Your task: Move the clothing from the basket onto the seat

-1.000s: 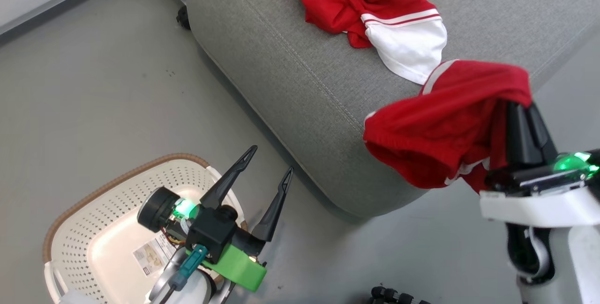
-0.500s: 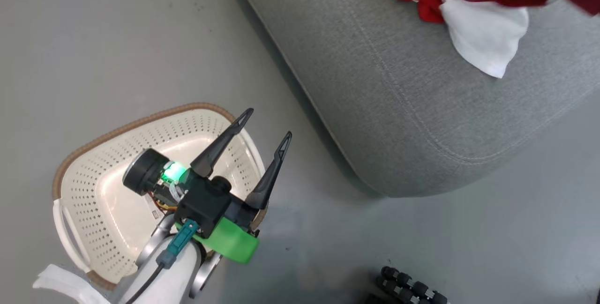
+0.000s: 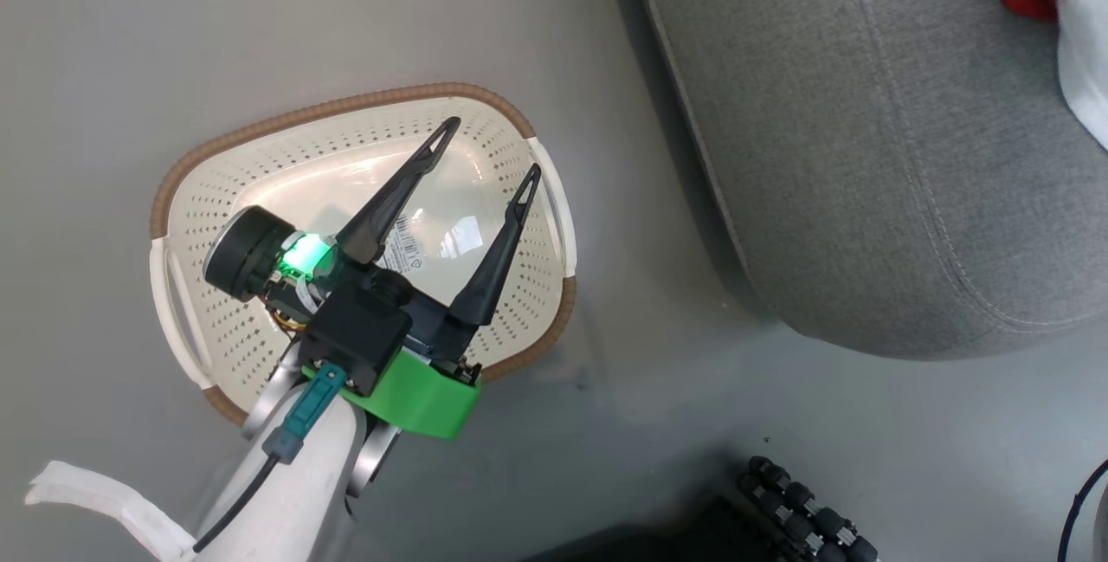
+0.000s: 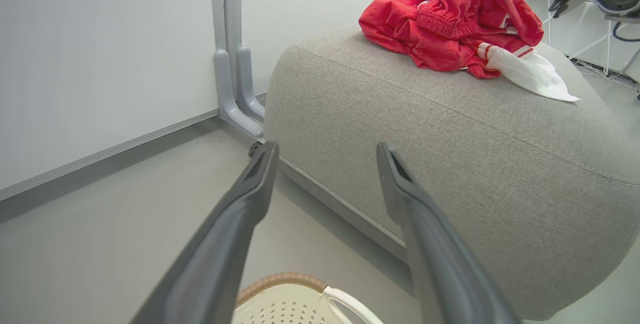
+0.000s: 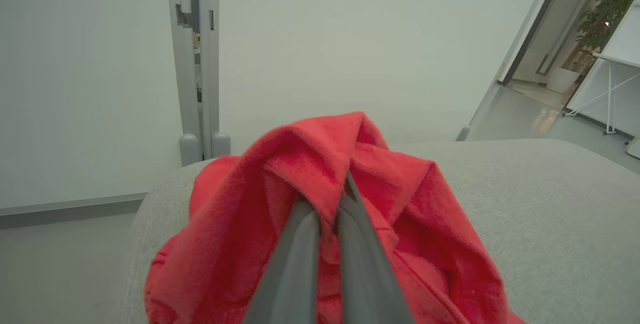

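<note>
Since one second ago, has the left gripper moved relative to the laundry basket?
Yes. The left gripper reached past the rim of the laundry basket toward the grey sofa cushion; now both fingertips lie over the basket.

basket (image 3: 286, 155) glossy perf. plastic; seat (image 3: 866, 155) matt fabric; clothing (image 4: 435, 39) cloth

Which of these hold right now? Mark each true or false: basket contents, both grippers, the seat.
No garment lies in the basket. True.
The left gripper is shut on a garment. False: its fingers stand open and empty above the basket.
The right gripper is shut on a red garment. True.
The seat is bare. False: red-and-white clothing lies on it.
The basket stands on the seat. False: it stands on the floor beside it.
</note>
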